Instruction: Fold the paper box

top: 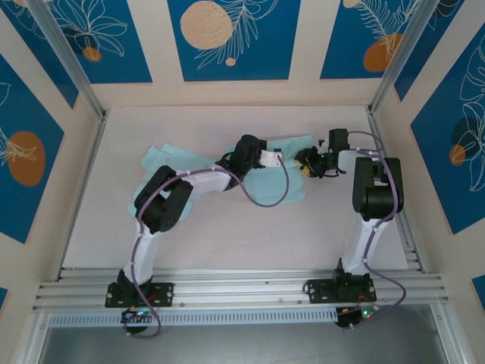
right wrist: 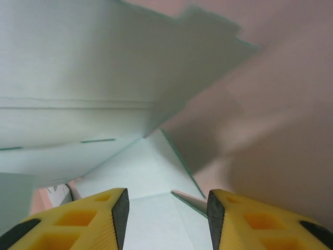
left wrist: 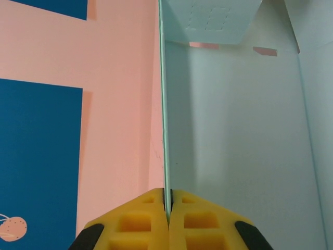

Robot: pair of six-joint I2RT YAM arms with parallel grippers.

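Observation:
The paper box (top: 258,182) is a pale mint sheet, partly unfolded, spread over the middle of the table. One panel stands upright, and my left gripper (top: 280,158) is shut on it. In the left wrist view the yellow fingers (left wrist: 140,224) pinch the thin edge of that panel (left wrist: 239,130), which runs straight up from the left gripper (left wrist: 167,205). My right gripper (top: 307,165) is at the sheet's right end, facing the left one. In the right wrist view the right gripper (right wrist: 166,216) is open over a creased flap (right wrist: 151,172), with a raised panel (right wrist: 104,67) ahead of it.
Pink walls with blue leaf panels (top: 231,38) close in the table on three sides. Aluminium posts (top: 390,68) stand at the back corners, and a rail (top: 242,292) runs along the near edge. A purple cable (top: 265,203) loops over the sheet.

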